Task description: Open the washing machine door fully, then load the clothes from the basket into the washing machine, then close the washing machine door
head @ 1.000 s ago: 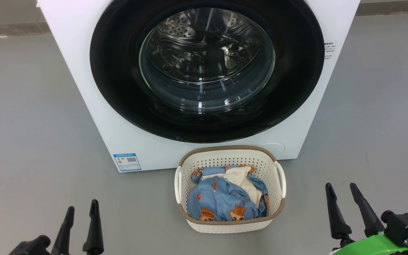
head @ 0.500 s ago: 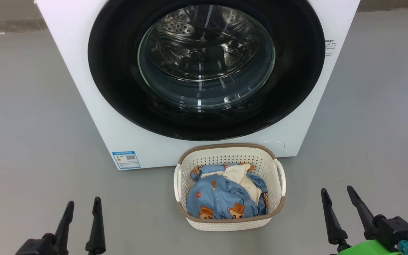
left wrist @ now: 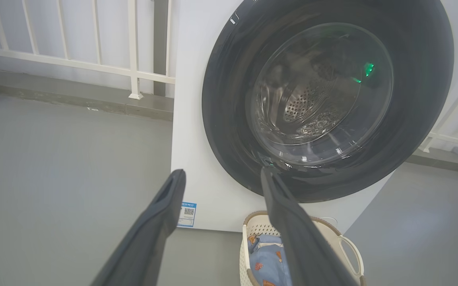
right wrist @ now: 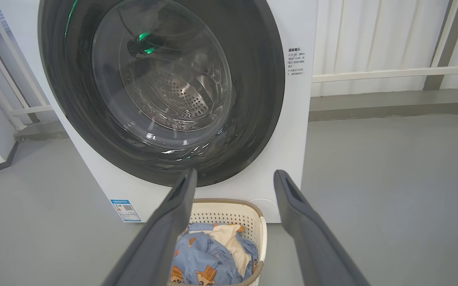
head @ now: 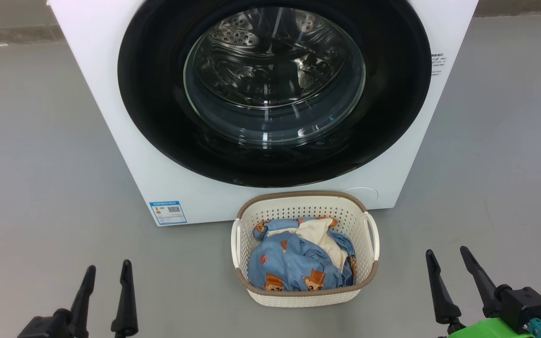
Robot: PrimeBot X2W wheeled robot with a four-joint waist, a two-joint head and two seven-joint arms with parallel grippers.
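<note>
Dark left end effector (head: 109, 265) low, parted, right end effector (head: 446, 250) alike

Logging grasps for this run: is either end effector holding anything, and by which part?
Nothing is held. The left end effector and right end effector are both open and empty; the clothes lie in the basket, untouched.

Grey floor (head: 40, 164), smooth and matte. Behind it, a white railing (left wrist: 94, 67) with upright bars, footed on a low grey kerb (left wrist: 74, 101). White ribbed wall panel (right wrist: 372, 31) beyond.
</note>
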